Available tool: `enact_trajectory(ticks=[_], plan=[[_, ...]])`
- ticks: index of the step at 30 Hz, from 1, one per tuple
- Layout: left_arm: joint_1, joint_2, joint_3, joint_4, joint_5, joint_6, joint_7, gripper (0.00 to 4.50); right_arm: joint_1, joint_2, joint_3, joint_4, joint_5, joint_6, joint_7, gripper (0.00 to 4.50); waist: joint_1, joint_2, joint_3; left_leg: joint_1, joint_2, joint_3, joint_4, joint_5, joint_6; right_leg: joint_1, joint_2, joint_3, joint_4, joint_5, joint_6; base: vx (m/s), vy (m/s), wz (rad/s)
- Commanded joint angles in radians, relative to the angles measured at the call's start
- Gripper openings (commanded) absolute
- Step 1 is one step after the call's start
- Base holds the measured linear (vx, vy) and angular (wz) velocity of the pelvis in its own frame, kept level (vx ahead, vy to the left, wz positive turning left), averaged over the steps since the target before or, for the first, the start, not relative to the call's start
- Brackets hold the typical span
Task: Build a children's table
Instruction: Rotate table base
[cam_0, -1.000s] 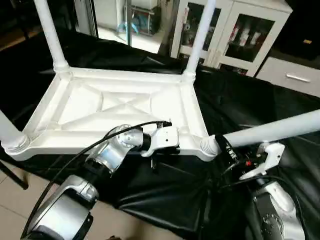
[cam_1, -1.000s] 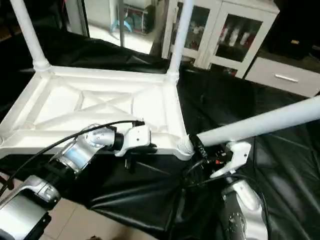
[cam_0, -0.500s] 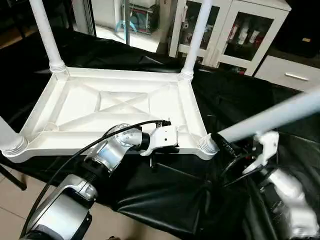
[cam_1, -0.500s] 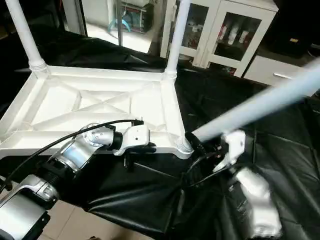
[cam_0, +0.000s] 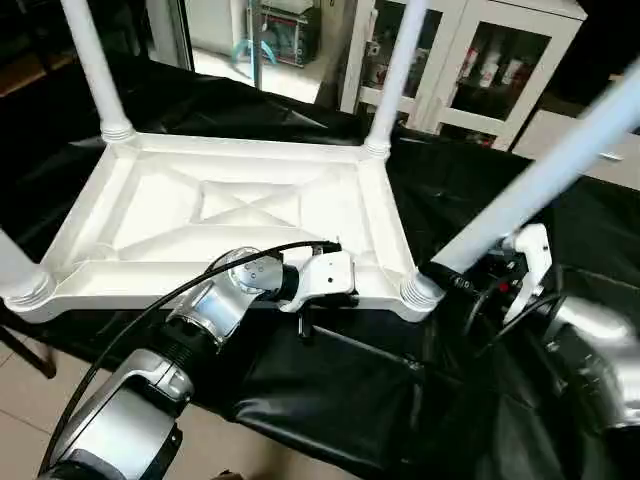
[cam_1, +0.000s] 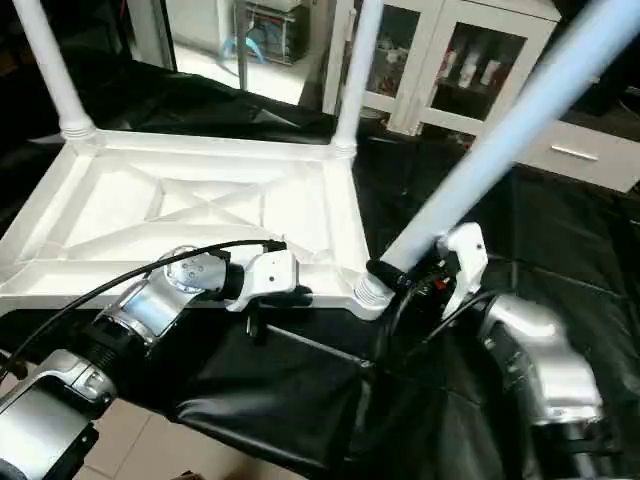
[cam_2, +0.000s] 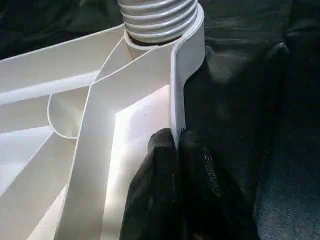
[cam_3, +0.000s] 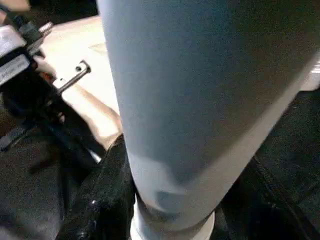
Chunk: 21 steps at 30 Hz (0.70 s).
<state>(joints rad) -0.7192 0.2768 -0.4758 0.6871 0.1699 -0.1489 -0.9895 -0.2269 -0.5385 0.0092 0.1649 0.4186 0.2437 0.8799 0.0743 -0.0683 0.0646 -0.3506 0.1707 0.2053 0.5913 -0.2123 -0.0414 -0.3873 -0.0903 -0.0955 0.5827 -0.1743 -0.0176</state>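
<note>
At tabletop (cam_0: 230, 215) near edge: left end effector (cam_2: 176, 150) clamps rim; right end effector (cam_1: 400, 275) grips tilted leg (cam_1: 500, 140).

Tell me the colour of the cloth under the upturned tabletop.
Black, a glossy wrinkled sheet, clearest in the left eye view beneath the white ribbed plastic tabletop.

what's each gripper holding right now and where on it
The left gripper pinches the tabletop's near rim, beside the corner socket. The right gripper holds the fourth leg near its ribbed lower end, which sits tilted at that socket.
</note>
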Motion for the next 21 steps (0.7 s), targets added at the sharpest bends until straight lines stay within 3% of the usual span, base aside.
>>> enact_trajectory(ticks=[1, 7, 8, 12, 14, 21], plan=[[-0.032, 0.043, 0.063, -0.007, 0.009, 0.014, 0.065, 0.00, 0.071, -0.021, 0.107, 0.068, -0.074, 0.113, 0.063, 1.84, 0.004, -0.002, -0.067, 0.013, 0.084, -0.034, -0.069, -0.100, 0.075, 0.042, -0.094, 0.066, -0.044, -0.106, -0.262, 0.000, 0.000, 0.00], [-0.028, 0.045, 0.062, -0.013, 0.004, 0.017, 0.052, 0.00, 0.051, -0.030, 0.162, 0.108, -0.111, 0.133, 0.061, 1.84, 0.008, 0.000, -0.064, 0.016, 0.084, -0.036, -0.073, -0.141, 0.035, 0.039, -0.092, 0.066, -0.049, -0.159, -0.238, 0.000, 0.000, 0.00], [-0.026, 0.045, 0.061, -0.013, -0.001, 0.015, 0.035, 0.00, 0.017, -0.014, 0.171, 0.138, -0.118, 0.157, 0.046, 1.84, 0.007, 0.001, -0.062, 0.015, 0.083, -0.036, -0.074, -0.146, 0.032, 0.038, -0.090, 0.067, -0.050, -0.154, -0.237, 0.000, 0.000, 0.00], [-0.023, 0.044, 0.058, -0.019, -0.013, 0.012, 0.006, 0.00, -0.040, 0.012, 0.168, 0.186, -0.128, 0.193, 0.021, 1.84, -0.005, 0.002, -0.061, 0.013, 0.082, -0.038, -0.076, -0.173, 0.020, 0.037, -0.089, 0.066, -0.051, -0.157, -0.245, 0.000, 0.000, 0.00], [-0.019, 0.046, 0.052, -0.027, -0.016, 0.014, -0.016, 0.00, -0.105, 0.032, 0.148, 0.231, -0.092, 0.258, 0.031, 1.84, -0.015, 0.002, -0.060, 0.011, 0.081, -0.042, -0.079, -0.215, 0.002, 0.038, -0.089, 0.066, -0.053, -0.200, -0.242, 0.000, 0.000, 0.00], [-0.014, 0.048, 0.049, -0.037, -0.020, 0.019, -0.028, 0.00, -0.202, 0.038, 0.159, 0.369, -0.125, 0.283, 0.025, 1.84, -0.028, -0.001, -0.060, 0.012, 0.081, -0.043, -0.076, -0.250, -0.019, 0.032, -0.091, 0.066, -0.059, -0.253, -0.237, 0.000, 0.000, 0.00]])
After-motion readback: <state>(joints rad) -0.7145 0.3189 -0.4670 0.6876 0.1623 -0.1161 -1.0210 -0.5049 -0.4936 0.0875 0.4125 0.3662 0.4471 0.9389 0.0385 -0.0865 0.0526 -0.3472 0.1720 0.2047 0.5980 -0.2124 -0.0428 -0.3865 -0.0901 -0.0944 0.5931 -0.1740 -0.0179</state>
